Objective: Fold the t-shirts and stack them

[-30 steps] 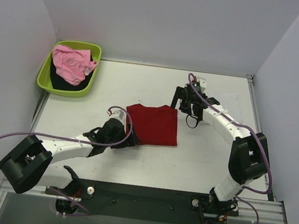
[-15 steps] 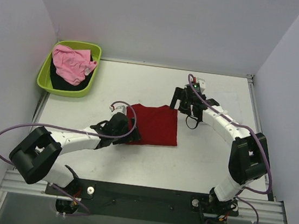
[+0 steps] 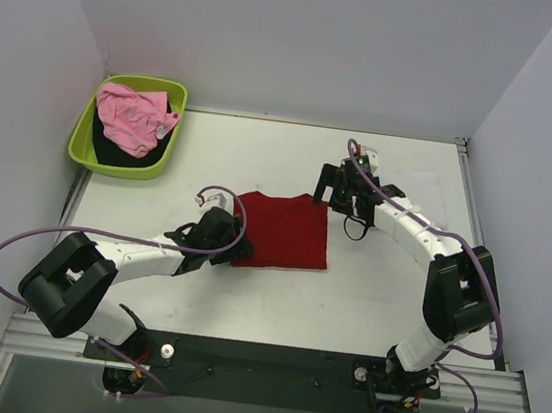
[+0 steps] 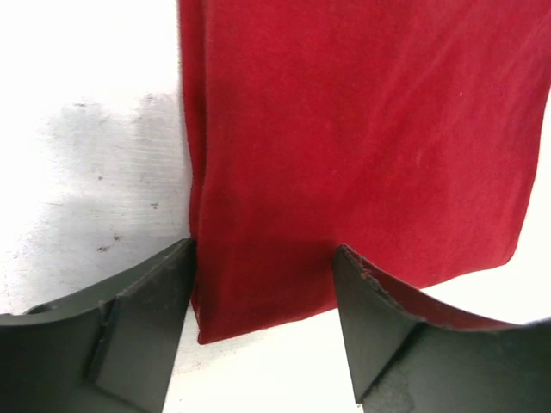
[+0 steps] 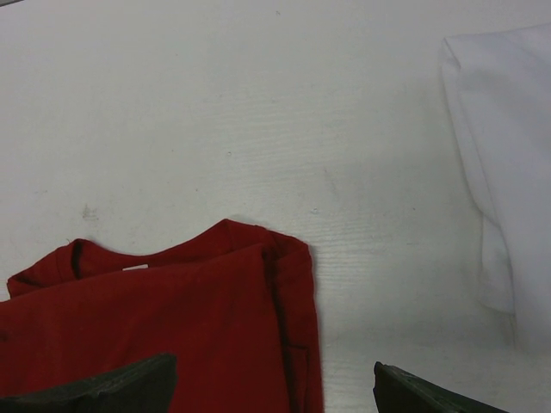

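Far left of the deep red t-shirt (image 3: 288,230), we are seeing the lime-green tub (image 3: 119,171) holding the pink t-shirt (image 3: 131,116) and the black t-shirt (image 3: 111,151). At the red t-shirt's near left corner, the left end effector (image 4: 263,258) is straddling the cloth with fingers apart, while the shirt is lying folded on the surface (image 3: 365,298). By the red t-shirt's collar corner, the right end effector (image 5: 271,379) is standing wide open, and the white t-shirt (image 5: 504,155) is lying further right.
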{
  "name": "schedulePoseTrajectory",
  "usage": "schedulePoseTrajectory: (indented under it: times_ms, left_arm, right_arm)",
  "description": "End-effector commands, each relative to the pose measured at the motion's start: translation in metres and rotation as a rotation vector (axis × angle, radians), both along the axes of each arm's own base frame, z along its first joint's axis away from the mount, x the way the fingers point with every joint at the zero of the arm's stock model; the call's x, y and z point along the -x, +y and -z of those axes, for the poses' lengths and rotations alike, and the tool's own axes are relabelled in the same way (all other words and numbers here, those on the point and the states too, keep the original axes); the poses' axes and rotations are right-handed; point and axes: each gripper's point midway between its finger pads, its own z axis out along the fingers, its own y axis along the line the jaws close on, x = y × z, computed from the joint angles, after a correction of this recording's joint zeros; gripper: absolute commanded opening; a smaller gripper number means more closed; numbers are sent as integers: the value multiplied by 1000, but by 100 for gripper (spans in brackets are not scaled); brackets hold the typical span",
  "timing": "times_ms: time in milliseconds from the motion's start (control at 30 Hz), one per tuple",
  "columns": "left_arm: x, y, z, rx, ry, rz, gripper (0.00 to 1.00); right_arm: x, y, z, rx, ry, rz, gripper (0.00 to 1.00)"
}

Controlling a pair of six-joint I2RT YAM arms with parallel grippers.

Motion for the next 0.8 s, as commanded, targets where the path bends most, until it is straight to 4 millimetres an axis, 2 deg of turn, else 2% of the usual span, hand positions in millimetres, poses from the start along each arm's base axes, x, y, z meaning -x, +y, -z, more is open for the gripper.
schedulePoseTrajectory:
  times_ms: [0,400,500,600,633,667,767]
  left_arm:
    - [45,37,49,-130,178,-17,70]
    - [52,33,73,-151,252,11,57]
    - [57,37,78,-167,276,10,52]
    - [62,40,81,-172,290,9,39]
    - [63,41,81,-174,290,10,26]
    - [65,44,82,-180,291,5,0]
    - [70,49,82,-187,299,-3,0]
  right_arm:
    - [0,10,-13,-44,-36,-11,100]
    - [6,14,-12,-51,-30,-14,100]
    - [9,17,-12,-75,-24,-27,100]
    - [10,18,-10,-83,-21,-27,100]
    - [10,19,-9,-83,-16,-28,99]
    - [10,20,-8,-86,-15,-27,100]
    - [7,22,-3,-86,-5,-26,99]
